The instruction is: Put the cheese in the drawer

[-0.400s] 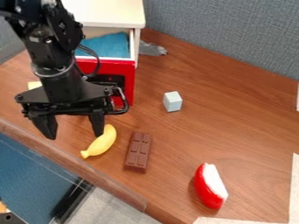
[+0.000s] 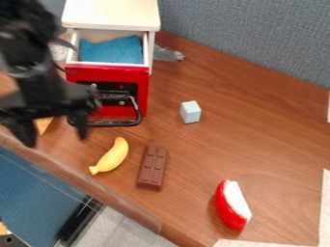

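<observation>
Comes in at the upper left as a black arm (image 2: 29,58), blurred, and hangs downward close to the left edge of the view. Ends in a black gripper (image 2: 56,140), aimed down toward the left part of the wooden table (image 2: 258,140). Stands spread wide, with the fingers (image 2: 80,126) well apart, one toward the left edge and the other near the left end of the black handle (image 2: 106,124). Pinches nothing that can be seen. Shows the cheese (image 2: 44,125), a yellow wedge, on the table, partly hidden by the gripper and seen between the spread fingers. Cannot tell from this angle whether touching it. Leaves in sight, behind and to the right, the pulled-out drawer (image 2: 113,63) with a blue cloth (image 2: 111,49) inside, beneath the white top (image 2: 109,12) and above the red front (image 2: 74,75). Reveals in front of the handle a yellow banana (image 2: 112,157), with a brown chocolate bar (image 2: 153,167) just beside it. Shows farther right a pale block (image 2: 190,111) and, nearer the camera, a red-and-white toy piece (image 2: 232,205).
</observation>
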You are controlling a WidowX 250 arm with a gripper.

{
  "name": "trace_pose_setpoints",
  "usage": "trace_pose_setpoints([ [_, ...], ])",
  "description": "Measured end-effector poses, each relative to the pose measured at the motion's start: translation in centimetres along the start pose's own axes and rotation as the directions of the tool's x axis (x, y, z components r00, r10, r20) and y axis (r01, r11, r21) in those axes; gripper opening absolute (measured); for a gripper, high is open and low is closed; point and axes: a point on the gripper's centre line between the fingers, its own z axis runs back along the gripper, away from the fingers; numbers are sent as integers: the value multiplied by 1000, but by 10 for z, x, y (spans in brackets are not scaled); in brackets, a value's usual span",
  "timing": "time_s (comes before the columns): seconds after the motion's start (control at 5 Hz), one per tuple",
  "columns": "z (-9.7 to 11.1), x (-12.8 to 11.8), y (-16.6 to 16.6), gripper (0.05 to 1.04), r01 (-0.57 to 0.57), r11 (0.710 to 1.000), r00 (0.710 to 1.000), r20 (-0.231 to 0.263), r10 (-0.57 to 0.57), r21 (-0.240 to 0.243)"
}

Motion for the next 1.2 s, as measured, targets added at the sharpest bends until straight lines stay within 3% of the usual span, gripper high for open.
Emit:
trace_pose_setpoints([
  [0.2, 12, 12, 19, 1001, -71, 998, 997, -10, 71, -1],
  [0.4, 10, 27, 32, 1001, -124, 992, 992, -18, 124, -3],
  [0.6, -3, 40, 38, 1001, -146, 989, 989, -13, 147, 23],
  [0.8, -18, 51, 39, 1001, -167, 985, 986, 25, 166, 33],
  [1.2, -43, 74, 40, 1001, -202, 979, 977, 75, 199, 29],
])
